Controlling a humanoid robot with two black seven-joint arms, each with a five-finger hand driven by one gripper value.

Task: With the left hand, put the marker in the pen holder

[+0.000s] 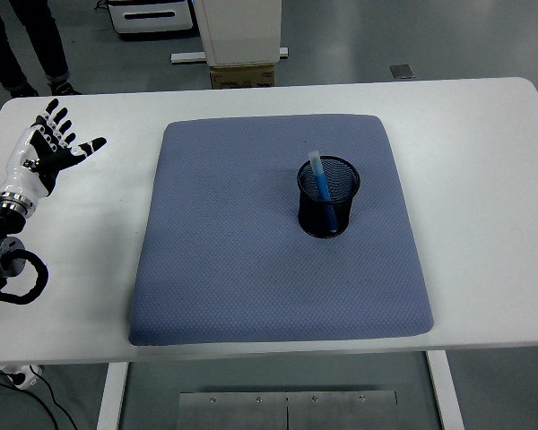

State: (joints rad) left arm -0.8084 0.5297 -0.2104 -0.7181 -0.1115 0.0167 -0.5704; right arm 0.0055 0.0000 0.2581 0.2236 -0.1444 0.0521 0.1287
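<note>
Marker [320, 183]: blue, with a pale translucent cap end; it stands tilted inside the pen holder, the cap end leaning to the far left and rising a little above the rim.
Pen holder [328, 208]: black wire-mesh cup, upright, on the right half of the mat, somewhat toward the far side.
Mat [224, 242]: blue-grey cloth pad covering the middle of the table, with only the pen holder on it.
Table [484, 197]: white, with bare margins left and right of the mat; the near edge runs along the bottom.
Left hand [45, 152]: white and black, over the far left corner of the table, well apart from the mat and the holder; fingers spread wide, pointing to the far side, holding nothing.
Left arm [4, 260]: black, with a looped cable, at the left edge of the view.
Person [27, 45]: dark trousers and shoes show at the far left, on the floor beyond the table.
Box [244, 76]: cardboard, on the floor under a white cabinet past the table's far edge.
</note>
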